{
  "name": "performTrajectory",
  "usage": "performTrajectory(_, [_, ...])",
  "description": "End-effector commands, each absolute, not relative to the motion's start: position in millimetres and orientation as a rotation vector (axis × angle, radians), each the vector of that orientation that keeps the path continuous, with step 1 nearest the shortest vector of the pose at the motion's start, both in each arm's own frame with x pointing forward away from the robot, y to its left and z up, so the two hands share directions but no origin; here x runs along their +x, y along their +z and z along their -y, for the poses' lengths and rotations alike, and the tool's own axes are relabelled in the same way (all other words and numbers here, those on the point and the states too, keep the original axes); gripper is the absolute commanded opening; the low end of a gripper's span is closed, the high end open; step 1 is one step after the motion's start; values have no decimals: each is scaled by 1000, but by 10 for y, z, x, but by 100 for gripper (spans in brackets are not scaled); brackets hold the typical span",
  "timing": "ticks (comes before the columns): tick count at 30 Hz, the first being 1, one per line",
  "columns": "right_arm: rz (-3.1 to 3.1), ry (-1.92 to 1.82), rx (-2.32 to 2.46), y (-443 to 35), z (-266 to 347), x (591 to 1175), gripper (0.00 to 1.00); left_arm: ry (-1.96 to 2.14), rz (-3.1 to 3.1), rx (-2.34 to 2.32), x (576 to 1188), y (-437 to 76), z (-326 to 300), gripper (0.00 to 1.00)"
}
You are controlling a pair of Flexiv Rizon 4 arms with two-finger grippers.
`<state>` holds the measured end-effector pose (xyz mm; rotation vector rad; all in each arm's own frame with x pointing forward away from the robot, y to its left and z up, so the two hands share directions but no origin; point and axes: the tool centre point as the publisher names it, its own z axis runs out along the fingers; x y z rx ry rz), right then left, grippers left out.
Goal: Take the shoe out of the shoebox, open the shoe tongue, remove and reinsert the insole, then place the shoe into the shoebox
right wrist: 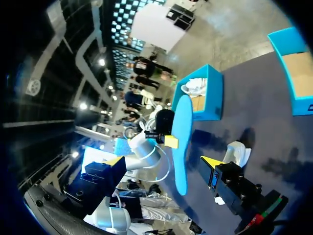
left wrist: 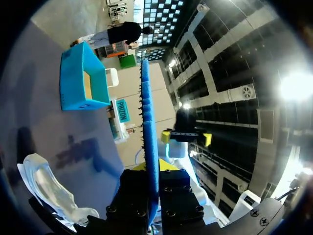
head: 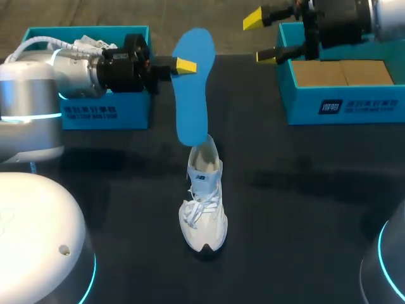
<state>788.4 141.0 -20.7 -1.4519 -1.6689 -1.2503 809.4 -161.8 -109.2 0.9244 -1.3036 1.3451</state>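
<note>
Near the middle of the table (head: 304, 190) stands the white shoe (head: 204, 206), its toe toward the near side and its heel toward the far side. Higher than the shoe the blue insole (head: 193, 88) is held almost level in the air. The near end of the insole is clear of the shoe's opening.

The left arm (head: 57, 79) comes in from the left and lies nearly level over the table. The left end effector (head: 183, 65) is clamped on the far part of the insole, and in the left wrist view the insole (left wrist: 148, 132) is seen by its edge between the fingers.

The right arm (head: 367, 19) comes in from the far right corner and is held high. The right end effector (head: 260, 38) has its yellow tips well apart and holds nothing, staying to the right of the insole and apart from it.

At the far left is the left shoebox (head: 88, 111) with white paper (head: 92, 45) in it. At the far right is the right shoebox (head: 345, 104), showing a brown bottom.
</note>
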Motion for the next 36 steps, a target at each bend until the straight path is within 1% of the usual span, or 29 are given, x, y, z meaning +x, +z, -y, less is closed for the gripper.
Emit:
performTrajectory(1, [1864,-1024,-1683,-11,-1516,7921,100,1317,1265,929,8133,-1159,1660,0])
performTrajectory(18, [2111,-719,-2003,264,-1874,7748,100,1312,1207,976,8289,-1270,1775,0])
performTrajectory(25, [2205,-514,-2124,274,-1987,7735,100,1305,1191,987,8307,-1265,1742,0])
performTrajectory(36, [2232,-377,-2240,215,-2180,7762,100,1370,1137,1027,8430,-1220,1796,0])
